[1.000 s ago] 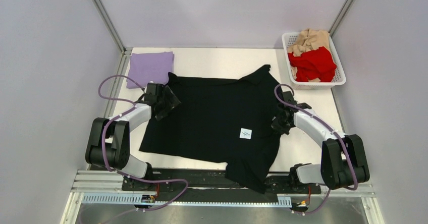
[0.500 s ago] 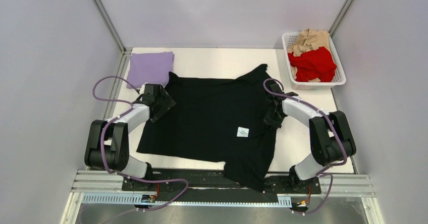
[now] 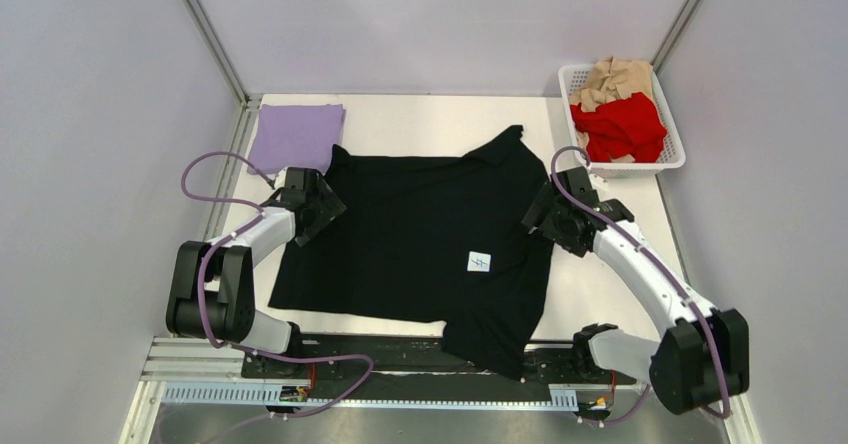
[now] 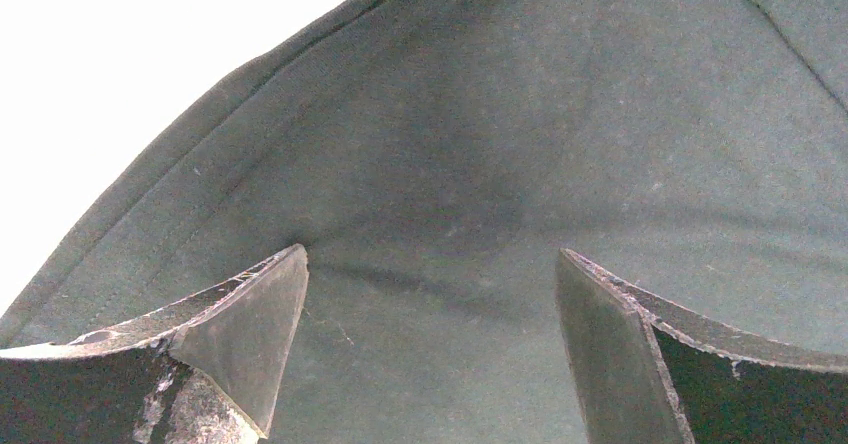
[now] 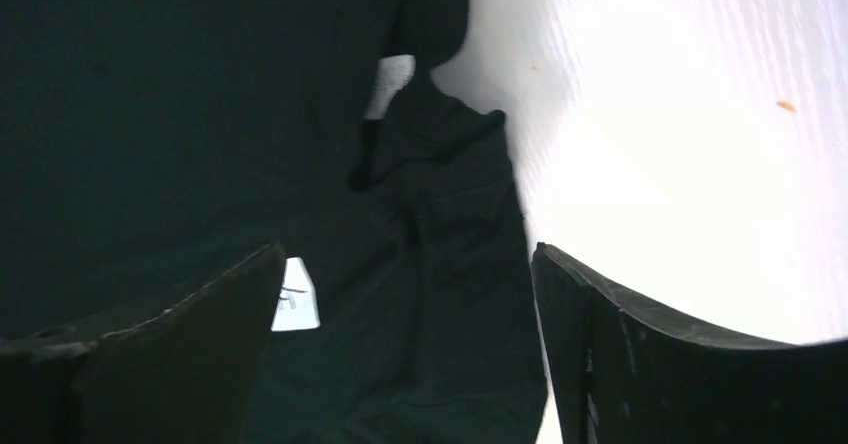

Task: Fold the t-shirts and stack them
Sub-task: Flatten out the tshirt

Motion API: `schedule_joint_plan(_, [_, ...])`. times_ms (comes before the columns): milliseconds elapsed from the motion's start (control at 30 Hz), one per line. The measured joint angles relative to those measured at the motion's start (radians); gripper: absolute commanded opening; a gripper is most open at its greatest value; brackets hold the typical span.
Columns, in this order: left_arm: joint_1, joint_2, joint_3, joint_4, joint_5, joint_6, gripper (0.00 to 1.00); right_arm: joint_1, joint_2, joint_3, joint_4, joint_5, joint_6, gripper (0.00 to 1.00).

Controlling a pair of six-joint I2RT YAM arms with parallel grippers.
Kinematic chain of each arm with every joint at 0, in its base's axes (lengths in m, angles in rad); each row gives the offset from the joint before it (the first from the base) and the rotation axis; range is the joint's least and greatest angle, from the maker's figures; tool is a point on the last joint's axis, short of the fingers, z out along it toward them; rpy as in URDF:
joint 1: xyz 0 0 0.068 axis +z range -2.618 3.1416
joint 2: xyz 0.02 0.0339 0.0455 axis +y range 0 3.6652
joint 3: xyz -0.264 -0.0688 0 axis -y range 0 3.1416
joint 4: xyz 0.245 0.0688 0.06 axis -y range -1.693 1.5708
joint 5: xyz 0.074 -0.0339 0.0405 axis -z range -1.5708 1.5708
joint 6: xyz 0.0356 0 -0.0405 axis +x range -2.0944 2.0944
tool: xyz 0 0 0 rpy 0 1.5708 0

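Note:
A large black t-shirt [image 3: 420, 234] lies spread on the white table [image 3: 430, 119], its small white tag [image 3: 480, 261] facing up and its lower part hanging over the near edge. My left gripper [image 3: 325, 207] stands open over the shirt's left edge; black cloth [image 4: 500, 144] fills the left wrist view between the fingers [image 4: 250, 324]. My right gripper [image 3: 540, 216] stands open above the shirt's right edge, holding nothing; the right wrist view looks down on black cloth [image 5: 440, 264] and the tag [image 5: 295, 309]. A folded lavender t-shirt [image 3: 297, 136] lies at the back left.
A white basket [image 3: 671, 132] at the back right holds a red t-shirt [image 3: 620, 126] and a tan one [image 3: 612, 79]. Metal frame posts and grey walls close in the sides. The arm bases sit on a rail at the near edge.
My right gripper has opened and let go of the black shirt's right edge, then lifted. The shirt shifted slightly left. My left gripper stayed open, nearly still.

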Motion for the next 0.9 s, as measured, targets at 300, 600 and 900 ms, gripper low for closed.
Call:
schedule_joint_plan(300, [0.004,-0.013,-0.011,0.001,0.022,0.010,1.00,-0.004,-0.108,-0.194,0.276,-0.208,-0.050,1.00])
schedule_joint_plan(600, [0.005,-0.021,-0.019,0.005,0.038,0.014,1.00,-0.114,0.056,-0.277,0.383,-0.274,-0.013,1.00])
schedule_joint_plan(900, [0.009,-0.043,-0.039,0.013,0.088,0.012,1.00,-0.234,0.006,-0.320,0.381,-0.324,0.073,1.00])
